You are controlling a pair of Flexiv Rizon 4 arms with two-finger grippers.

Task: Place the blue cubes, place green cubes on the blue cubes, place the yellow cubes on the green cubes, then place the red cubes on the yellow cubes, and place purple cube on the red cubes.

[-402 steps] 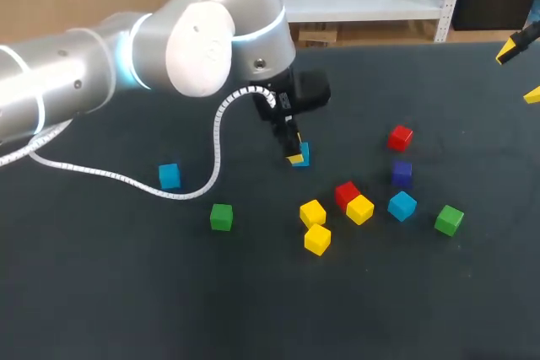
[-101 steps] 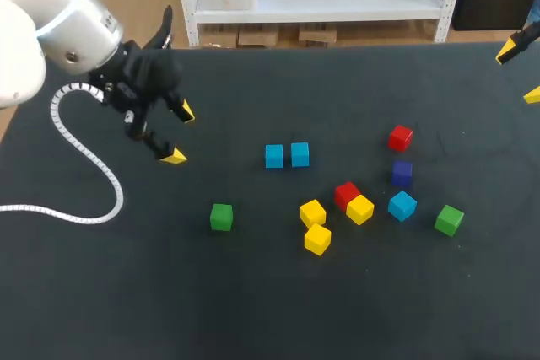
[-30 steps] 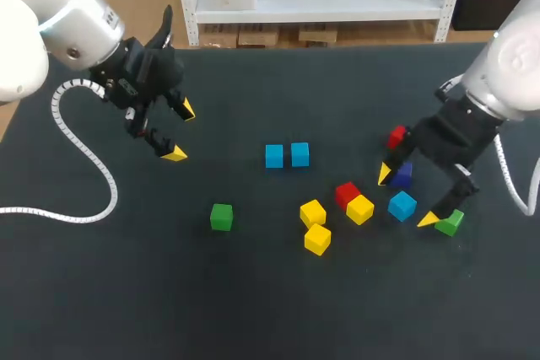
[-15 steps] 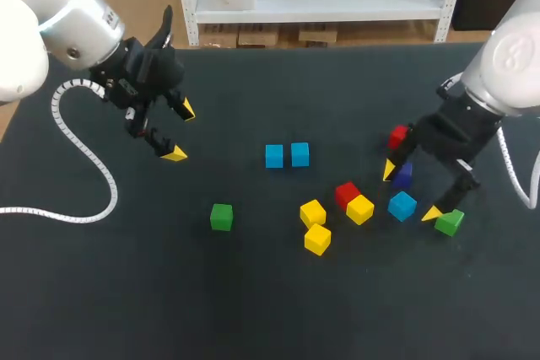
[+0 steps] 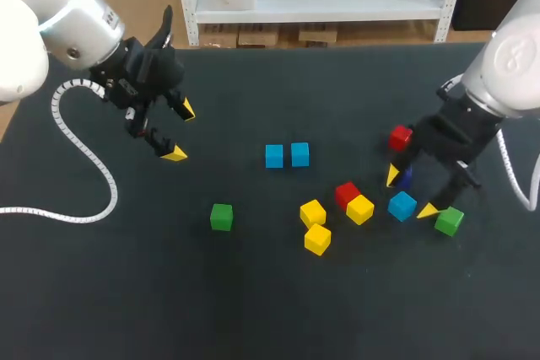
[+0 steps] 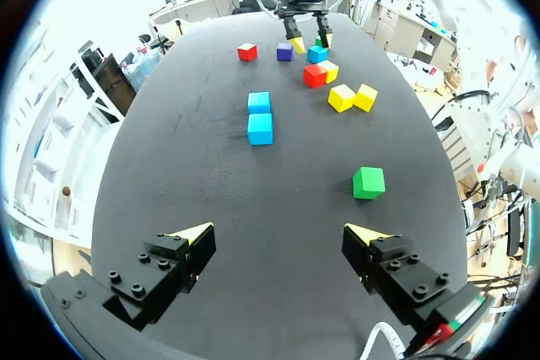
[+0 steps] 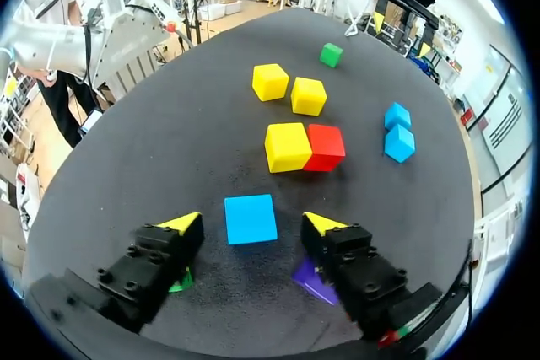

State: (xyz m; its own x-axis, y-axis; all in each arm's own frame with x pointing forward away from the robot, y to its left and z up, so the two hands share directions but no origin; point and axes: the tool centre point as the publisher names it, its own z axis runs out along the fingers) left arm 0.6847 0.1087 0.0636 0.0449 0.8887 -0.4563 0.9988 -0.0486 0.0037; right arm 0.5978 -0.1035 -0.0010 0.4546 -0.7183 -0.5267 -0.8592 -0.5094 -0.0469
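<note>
Nothing is stacked yet. Low in the middle of the head view, the yellow cubes (image 5: 317,239) and a green cube (image 5: 221,217) lie loose on the bench (image 5: 253,309). At the right, the right end effector (image 5: 411,193) stands wide open around the third blue cube (image 5: 402,205), gripping nothing. At centre two blue cubes (image 5: 287,156) sit side by side. At the upper left, the left end effector (image 5: 180,132) is open and empty.

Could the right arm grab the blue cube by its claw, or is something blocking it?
Probably yes. The right gripper is open, and the blue cube lies between its fingers, uncovered. The purple cube and a green cube sit close beside the fingers, so it could be tight.
</note>
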